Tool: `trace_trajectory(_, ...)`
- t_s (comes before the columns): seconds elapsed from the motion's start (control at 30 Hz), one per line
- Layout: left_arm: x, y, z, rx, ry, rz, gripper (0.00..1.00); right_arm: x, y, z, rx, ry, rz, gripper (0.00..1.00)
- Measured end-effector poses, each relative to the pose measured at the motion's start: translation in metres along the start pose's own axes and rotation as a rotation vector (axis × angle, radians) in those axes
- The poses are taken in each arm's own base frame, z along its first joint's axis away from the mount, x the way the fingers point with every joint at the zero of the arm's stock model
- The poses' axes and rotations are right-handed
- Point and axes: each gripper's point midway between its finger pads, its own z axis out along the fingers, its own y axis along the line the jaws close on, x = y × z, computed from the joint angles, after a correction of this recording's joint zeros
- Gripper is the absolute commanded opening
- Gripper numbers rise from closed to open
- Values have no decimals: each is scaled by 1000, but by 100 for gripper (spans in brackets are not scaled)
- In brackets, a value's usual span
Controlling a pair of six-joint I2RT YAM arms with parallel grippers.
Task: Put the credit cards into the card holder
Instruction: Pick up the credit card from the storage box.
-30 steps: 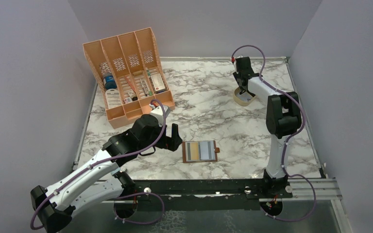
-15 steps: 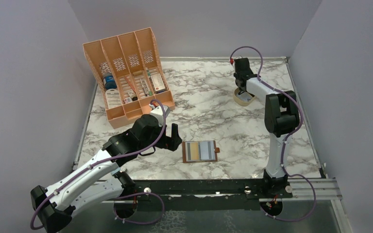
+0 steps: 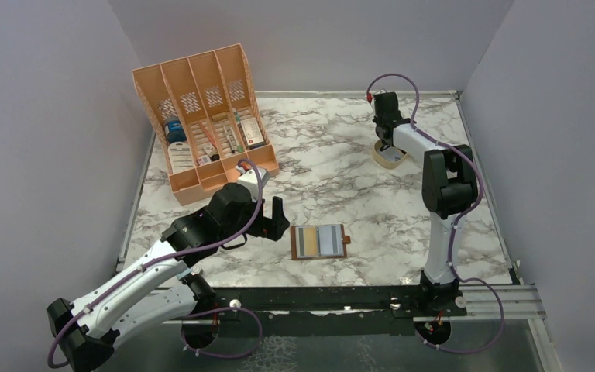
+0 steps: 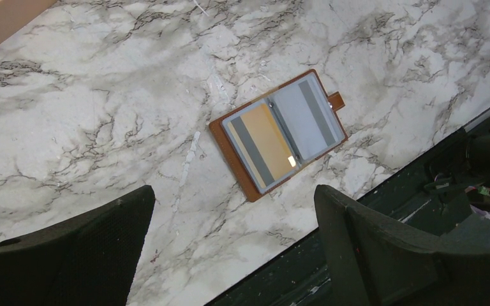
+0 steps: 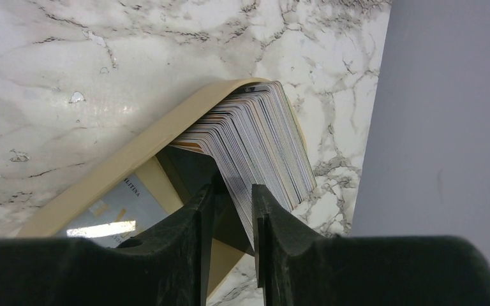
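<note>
The card holder (image 3: 319,242) lies open and flat near the table's front edge, brown with clear sleeves. In the left wrist view the card holder (image 4: 277,134) shows a tan card on one page and a grey one on the other. My left gripper (image 3: 267,229) hovers just left of it, open and empty (image 4: 233,194). At the far right, the credit cards (image 5: 261,140) stand fanned in a tan stand (image 5: 153,137). My right gripper (image 5: 233,188) straddles the frontmost few cards, jaws narrow with a dark gap still showing beside the left finger.
A big orange slotted organiser (image 3: 201,124) with small boxes and bottles stands at the back left. The tan stand (image 3: 390,155) sits close to the right wall. The black frame rail (image 3: 341,298) runs along the table's near edge, just below the card holder.
My right gripper has moved slightly to the left over the stand and its jaws have narrowed around the front cards. The left arm and the card holder have stayed put.
</note>
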Motion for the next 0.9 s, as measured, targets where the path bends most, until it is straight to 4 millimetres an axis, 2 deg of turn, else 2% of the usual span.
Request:
trace_trajectory(0.6,0,1,0,-4,-2,0,99,-1,-1,0,2,-5,-10,11)
trace_trajectory(0.9,-2,3,0,-11,-5,-6,99,-2,-1,-3,-11,-5,1,1)
